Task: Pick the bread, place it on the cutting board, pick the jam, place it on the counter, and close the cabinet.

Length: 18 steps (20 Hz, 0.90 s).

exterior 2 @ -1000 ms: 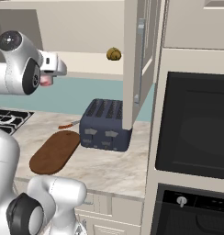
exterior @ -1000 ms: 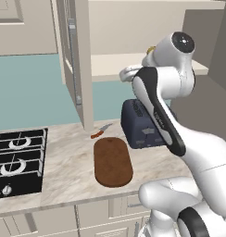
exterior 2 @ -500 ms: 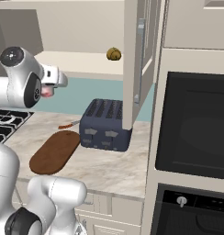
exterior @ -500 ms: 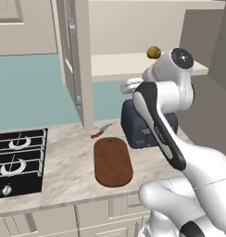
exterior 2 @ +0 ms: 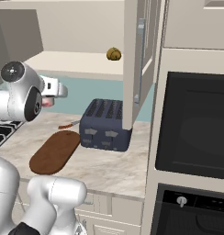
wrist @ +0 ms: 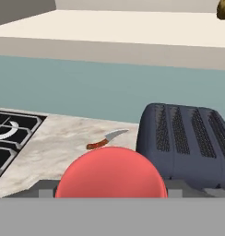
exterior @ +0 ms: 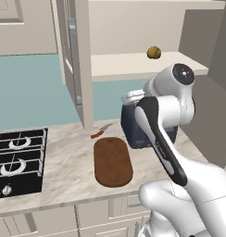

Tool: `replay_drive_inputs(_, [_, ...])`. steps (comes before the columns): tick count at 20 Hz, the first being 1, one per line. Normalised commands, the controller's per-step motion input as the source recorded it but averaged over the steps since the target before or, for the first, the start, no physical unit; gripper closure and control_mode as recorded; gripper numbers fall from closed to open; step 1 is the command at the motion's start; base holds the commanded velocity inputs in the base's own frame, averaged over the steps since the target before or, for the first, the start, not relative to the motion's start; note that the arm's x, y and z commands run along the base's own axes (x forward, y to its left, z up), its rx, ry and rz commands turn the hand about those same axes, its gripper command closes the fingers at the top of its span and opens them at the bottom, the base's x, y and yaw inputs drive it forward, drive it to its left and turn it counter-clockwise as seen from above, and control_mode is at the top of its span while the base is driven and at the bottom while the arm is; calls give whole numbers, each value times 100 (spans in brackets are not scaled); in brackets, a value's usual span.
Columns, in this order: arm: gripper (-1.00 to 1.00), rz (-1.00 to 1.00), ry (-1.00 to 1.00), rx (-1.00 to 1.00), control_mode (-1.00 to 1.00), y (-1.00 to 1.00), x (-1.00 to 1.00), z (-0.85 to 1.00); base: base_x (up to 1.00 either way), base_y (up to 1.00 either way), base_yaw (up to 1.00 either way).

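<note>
jam in my tool, bread not yet moved

my tool (exterior 2: pixel 53 102) is clamped on the jam (wrist: pixel 111 173), whose red body bulges up between my finger tips in the hand view. i carry it above the desk (exterior: pixel 68 166), out in front of the open cabinet (exterior: pixel 73 60), so it can be set down there. in the right base view a bit of red peeks below my white hand, beside my round dark-capped joint.

the bread (exterior: pixel 154 52) sits on the cabinet's pale shelf (exterior: pixel 133 65), well above the toaster (exterior 2: pixel 106 125). the cutting board (exterior: pixel 113 162) lies bare on the desk, between the stove (exterior: pixel 17 159) and the toaster, with a small knife (exterior: pixel 100 131) just behind it.

my arm rises from the base, bends at a raised elbow, and the hand points level toward the back wall, in front of the toaster and to its left. i judge the jam comes down first.
</note>
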Motion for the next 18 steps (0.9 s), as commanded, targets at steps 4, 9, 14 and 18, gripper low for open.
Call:
replay_drive_inputs(4, [100, 0, 0, 0, -100, -3, -17, -31, 0, 0, 0])
replay_drive_inputs(9, [100, 0, 0, 0, -100, -1, -15, -32, 0, 0, 0])
replay_drive_inputs(14, [100, 0, 0, 0, -100, 0, -9, -36, 0, 0, 0])
replay_drive_inputs(18, [100, 0, 0, 0, -100, 0, -10, -28, 0, 0, 0])
